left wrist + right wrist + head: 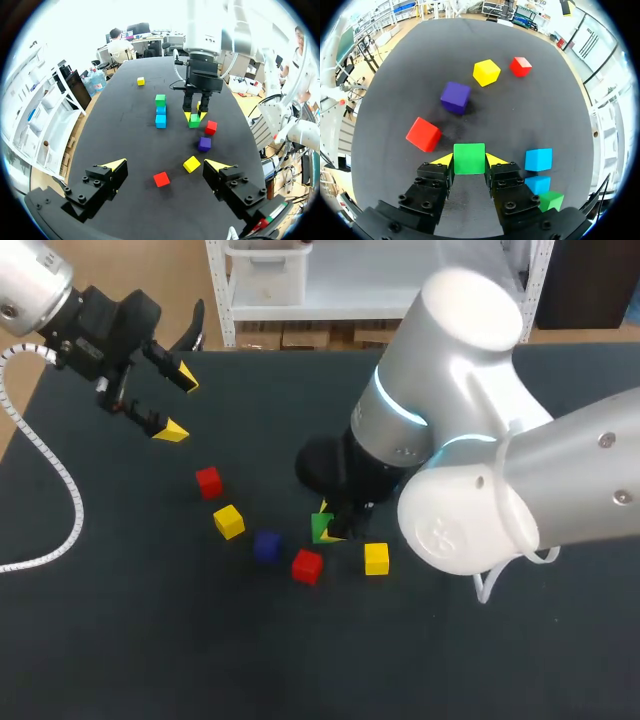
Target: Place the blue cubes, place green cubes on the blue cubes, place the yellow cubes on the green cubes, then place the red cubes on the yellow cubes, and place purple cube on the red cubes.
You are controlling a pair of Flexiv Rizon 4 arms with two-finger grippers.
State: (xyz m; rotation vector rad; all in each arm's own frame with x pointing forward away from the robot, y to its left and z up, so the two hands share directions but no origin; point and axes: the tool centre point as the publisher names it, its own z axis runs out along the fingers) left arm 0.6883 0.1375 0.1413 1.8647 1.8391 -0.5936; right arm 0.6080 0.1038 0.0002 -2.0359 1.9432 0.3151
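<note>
My right gripper (469, 160) is shut on a green cube (469, 158), held just above the table (120, 620); the same cube (321, 529) shows under the right arm mid-table. Beside that gripper two blue cubes (538, 159) (537, 184) and another green cube (551, 200) stand in a line. Ahead of it lie a red cube (423, 134), a purple cube (455, 97), a yellow cube (486, 72) and a second red cube (520, 66). My left gripper (178, 403) hangs open and empty at the far left.
A yellow cube (376, 558) sits just right of the right gripper (330, 525). Another yellow cube (141, 81) lies far off beyond the blue and green line. The right arm's bulk hides the table behind it in the head view.
</note>
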